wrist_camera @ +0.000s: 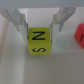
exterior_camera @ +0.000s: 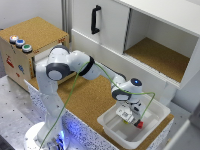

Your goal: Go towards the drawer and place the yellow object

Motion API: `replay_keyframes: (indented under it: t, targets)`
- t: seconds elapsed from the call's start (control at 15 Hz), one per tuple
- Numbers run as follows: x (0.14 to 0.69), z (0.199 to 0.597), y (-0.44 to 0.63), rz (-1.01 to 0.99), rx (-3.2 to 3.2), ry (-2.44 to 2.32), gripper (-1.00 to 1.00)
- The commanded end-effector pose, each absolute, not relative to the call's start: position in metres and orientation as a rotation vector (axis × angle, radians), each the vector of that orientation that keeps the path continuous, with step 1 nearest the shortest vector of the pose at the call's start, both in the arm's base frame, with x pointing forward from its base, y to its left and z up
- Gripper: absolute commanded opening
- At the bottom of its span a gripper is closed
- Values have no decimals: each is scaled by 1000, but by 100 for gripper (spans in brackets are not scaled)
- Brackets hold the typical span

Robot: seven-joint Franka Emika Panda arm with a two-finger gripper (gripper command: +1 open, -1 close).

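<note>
The yellow object [wrist_camera: 39, 42] is a small yellow cube with black letters on its faces. It sits between the two fingers of my gripper [wrist_camera: 39, 31], which press on its two sides, low over the white floor of the tub [wrist_camera: 14, 65]. A small red block [wrist_camera: 79, 36] lies beside it, a short gap away. In the exterior view my gripper [exterior_camera: 131, 119] reaches down into the open white tub [exterior_camera: 111, 126] at the counter's front edge. The red block [exterior_camera: 139, 124] shows just beside the fingers. The yellow object shows under the arm's hand there.
A white cabinet with a black handle [exterior_camera: 94, 19] and an open cork-lined compartment [exterior_camera: 159, 56] stands behind the tub. A cork-topped box with three coloured buttons [exterior_camera: 20, 43] sits at the exterior view's left. A green cable [exterior_camera: 75, 95] hangs along the arm.
</note>
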State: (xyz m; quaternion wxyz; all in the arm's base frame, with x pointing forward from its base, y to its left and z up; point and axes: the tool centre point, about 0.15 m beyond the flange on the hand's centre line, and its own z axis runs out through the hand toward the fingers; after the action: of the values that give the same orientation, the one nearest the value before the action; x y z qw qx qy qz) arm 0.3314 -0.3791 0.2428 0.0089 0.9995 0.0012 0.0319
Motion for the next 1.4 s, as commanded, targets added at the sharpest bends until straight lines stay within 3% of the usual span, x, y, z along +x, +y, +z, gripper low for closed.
replay_keyframes:
  t: [0.0,0.4,0.87,1.33]
  targets:
    - [351,353,-302,379,3062,141,-100]
    - [384,441,-186,619,3014,480,-100]
    - [392,451,-26,590,2981,1100,-100]
    - [374,447,109,425,2806,1694,-100]
